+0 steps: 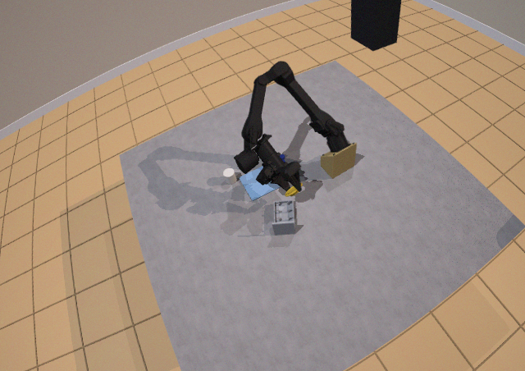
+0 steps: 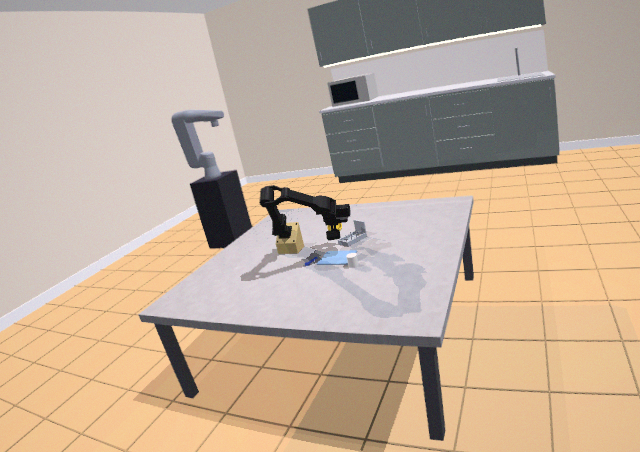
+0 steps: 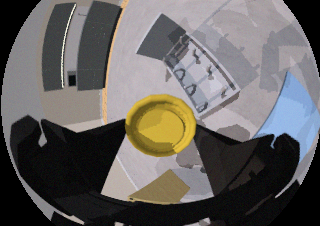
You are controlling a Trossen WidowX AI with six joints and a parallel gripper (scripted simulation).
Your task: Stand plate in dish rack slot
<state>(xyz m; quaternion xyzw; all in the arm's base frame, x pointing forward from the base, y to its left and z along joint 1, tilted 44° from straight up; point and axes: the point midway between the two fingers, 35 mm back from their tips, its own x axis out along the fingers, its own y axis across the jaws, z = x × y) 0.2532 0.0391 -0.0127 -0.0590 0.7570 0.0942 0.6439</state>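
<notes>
A grey table [image 1: 339, 252] [image 2: 310, 297] carries everything. On it, the black arm [image 1: 299, 98] [image 2: 305, 199] rises from its base, bends at a high elbow and reaches out and down, its wrist turned sideways. In the exterior view the blue mat [image 1: 254, 190] [image 2: 330, 257] [image 3: 290, 116] lies on the near side of the dish rack [image 1: 284, 227] [image 2: 353, 238] [image 3: 215, 106], with the white cup [image 1: 229, 172] [image 2: 352, 260] at the mat's right. The rack stands on the far side, probably kept apart so that its slots can be reached from above.

The gripper [image 1: 294, 187] [image 2: 333, 228] [image 3: 160, 126] is closed on the yellow plate [image 1: 291, 190] [image 2: 338, 226] [image 3: 161, 126], its fingers set wide at opposite edges of the rim, likely to leave the lower edge free for a slot. The plate is in the air, left of the rack and near it. Smallest is the blue item [image 1: 282, 157] [image 2: 311, 261], at the mat's left.
</notes>
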